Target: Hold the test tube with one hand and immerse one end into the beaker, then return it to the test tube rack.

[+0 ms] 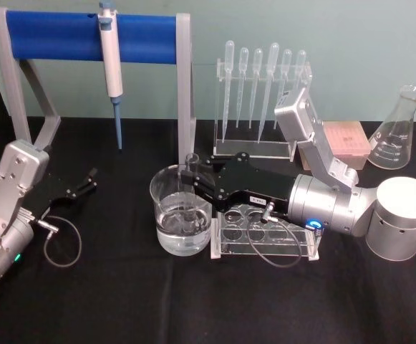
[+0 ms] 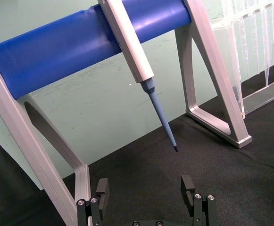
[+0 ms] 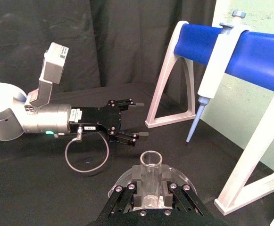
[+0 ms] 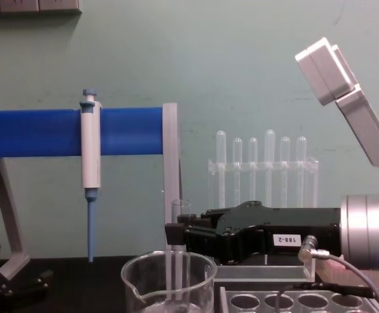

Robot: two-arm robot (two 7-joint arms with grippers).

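The test tube point(image 1: 191, 162) stands upright with its lower end inside the beaker point(image 1: 166, 208), which holds clear liquid at the table's centre. My right gripper point(image 1: 192, 183) reaches in from the right and is shut on the tube's upper part, just above the beaker's rim. From the chest, the tube point(image 4: 181, 211) drops into the beaker point(image 4: 143, 277) with the right gripper point(image 4: 176, 233) clamped on it. The right wrist view looks down on the tube's open rim point(image 3: 151, 160) between the fingers, over the beaker point(image 3: 184, 177). My left gripper point(image 1: 86, 183) rests open at the left, holding nothing.
A clear rack with round holes point(image 1: 265, 235) lies right of the beaker, under my right wrist. Behind stand a blue-barred stand point(image 1: 64, 39) with a white-and-blue pipette point(image 1: 111, 68), a rack of plastic pipettes point(image 1: 261, 93), a pink box point(image 1: 347, 140) and a conical flask point(image 1: 397, 132).
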